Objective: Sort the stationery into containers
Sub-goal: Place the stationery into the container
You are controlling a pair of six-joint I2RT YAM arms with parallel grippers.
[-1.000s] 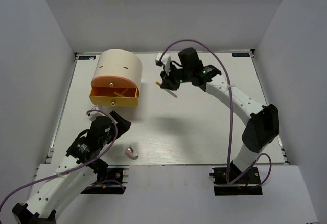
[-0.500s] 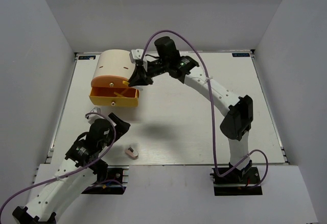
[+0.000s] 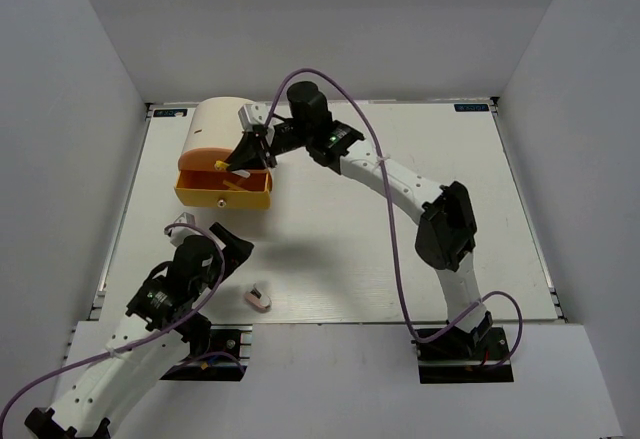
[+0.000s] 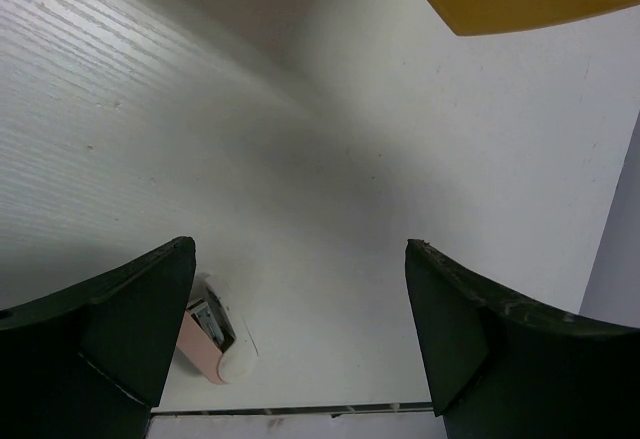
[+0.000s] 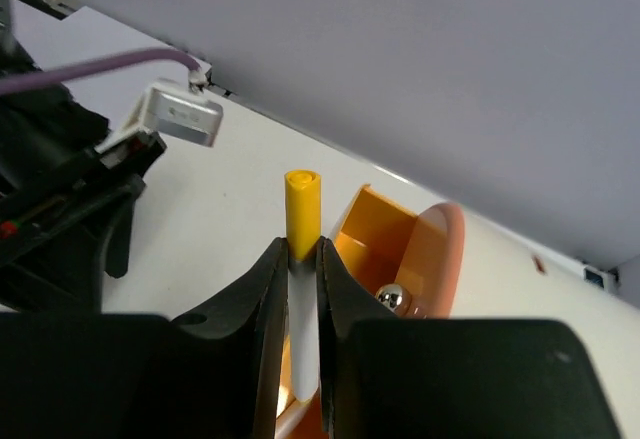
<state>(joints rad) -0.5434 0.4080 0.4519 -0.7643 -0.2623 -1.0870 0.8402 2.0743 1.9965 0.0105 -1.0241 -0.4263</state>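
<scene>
Right wrist view has the right gripper (image 5: 302, 259) clenched on a thin white pen (image 5: 302, 199), its yellow cap sticking out past the fingertips. Beyond that cap lie the open yellow-orange drawer (image 5: 385, 244) and a shiny knob (image 5: 392, 300). From the top external view this gripper (image 3: 243, 154) hangs over the drawer (image 3: 222, 197), which is pulled out of the cream-beige box (image 3: 235, 124) at the far left corner of the table (image 3: 400, 259). A second ago the same gripper was above the far middle of the table, well to the right of the box. Half a second ago it had reached the box's right side, and now the arm stretches further left, bringing the pen above the drawer's open top. The left gripper (image 3: 212, 231) stands wide apart and holds nothing, near the table's near-left part, much where it was before. The pink-white mini stapler has not moved. It lies by the near edge, just right of the left arm, and in the left wrist view it shows close beside one dark finger (image 4: 130, 319).
</scene>
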